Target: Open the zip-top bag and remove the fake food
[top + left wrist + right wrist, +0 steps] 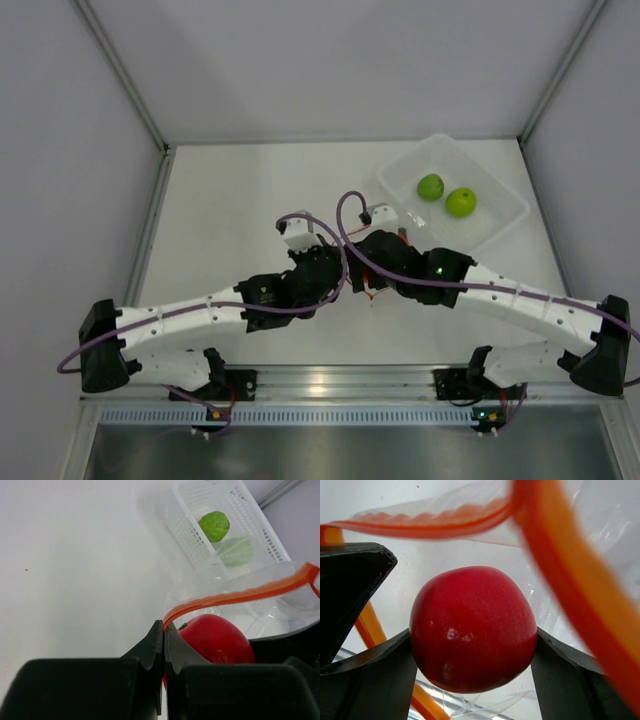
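- Starting at the right gripper (pixel 472 645): spread wide, with the red ball (pixel 472 627) wedged between the fingers (pixel 370 680) and touching on both sides, so calling it a proper grip.
- Reaching right into the mouth of the zip-top bag (pixel 280 607) to get there, with the orange zip strip (pixel 570 580) looping over and around the ball. So the last bit of fake food sits inside the bag, but in hand.
- Over to the left gripper (pixel 164 630): pinched fully closed partway along the zip strip, with the orange band running on both ways. Probably there to anchor the bag and keep the mouth open for the other side.
- Zooming out: both wrists meeting over the middle of the table (pixel 230 220), bag strung between them. Resting on the surface or lifted? Lifted.
- Two lime green balls (pixel 430 186) (pixel 461 202) parked in the clear tub (pixel 408 158) at the far right, well apart from the bag. Guessing same drop spot for the red one.
- Worth comparing views:
- Right wrist: the only proof of finger contact on the ball.
- Left wrist: the only clear look at the pinch on the strip, plus both green balls and the tub's gridded wall beyond the bag.
- Top: both greens and the arm layout, but the bag almost lost under the grippers, just flecks of orange.
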Tool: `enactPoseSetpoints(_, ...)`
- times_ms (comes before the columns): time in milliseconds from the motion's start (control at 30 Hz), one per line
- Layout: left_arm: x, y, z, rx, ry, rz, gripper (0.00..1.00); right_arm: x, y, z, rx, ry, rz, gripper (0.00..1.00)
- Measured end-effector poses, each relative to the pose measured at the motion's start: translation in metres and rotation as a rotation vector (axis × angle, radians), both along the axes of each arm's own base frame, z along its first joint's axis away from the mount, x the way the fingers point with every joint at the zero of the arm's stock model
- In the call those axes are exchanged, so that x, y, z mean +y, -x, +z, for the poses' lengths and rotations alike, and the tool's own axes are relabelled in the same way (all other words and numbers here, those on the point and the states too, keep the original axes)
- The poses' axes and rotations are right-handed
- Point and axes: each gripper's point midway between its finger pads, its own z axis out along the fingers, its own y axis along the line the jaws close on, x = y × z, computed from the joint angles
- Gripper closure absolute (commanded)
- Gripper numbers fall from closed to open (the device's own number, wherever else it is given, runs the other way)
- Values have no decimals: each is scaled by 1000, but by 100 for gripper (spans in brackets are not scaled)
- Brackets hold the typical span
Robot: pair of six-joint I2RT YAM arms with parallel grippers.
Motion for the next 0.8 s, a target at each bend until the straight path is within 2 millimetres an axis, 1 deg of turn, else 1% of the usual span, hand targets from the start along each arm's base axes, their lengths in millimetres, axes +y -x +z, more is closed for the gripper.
enactPoseSetpoints(133, 2, -1, -5, 7, 23, 5, 100, -3, 5, 13, -19, -53, 19, 67)
enactPoseSetpoints(200, 1, 0, -10, 17, 31, 3, 100, 0, 5, 17, -28, -86, 29, 67)
enactPoseSetpoints(267, 1, 2, -14, 27, 45, 1, 100, 5, 5, 17, -35, -117, 40, 69)
enactPoseSetpoints(433, 4, 9, -20, 51, 105, 15, 100, 8, -1, 10, -35, -124, 3, 71)
enactPoseSetpoints(533, 0, 17, -16, 41, 139, 24, 100, 12, -7, -2, -24, -99, -40, 71)
enactPoseSetpoints(633, 2, 22, -11, 10, 151, 60, 100, 13, -14, -13, -18, -69, -81, 71)
enactPoseSetpoints(700, 3, 25, -9, -5, 160, 76, 100, 13, -17, -14, -21, -69, -105, 71)
enactPoseSetpoints(800, 4, 27, -7, -17, 180, 96, 100, 14, -21, -8, -35, -84, -128, 72)
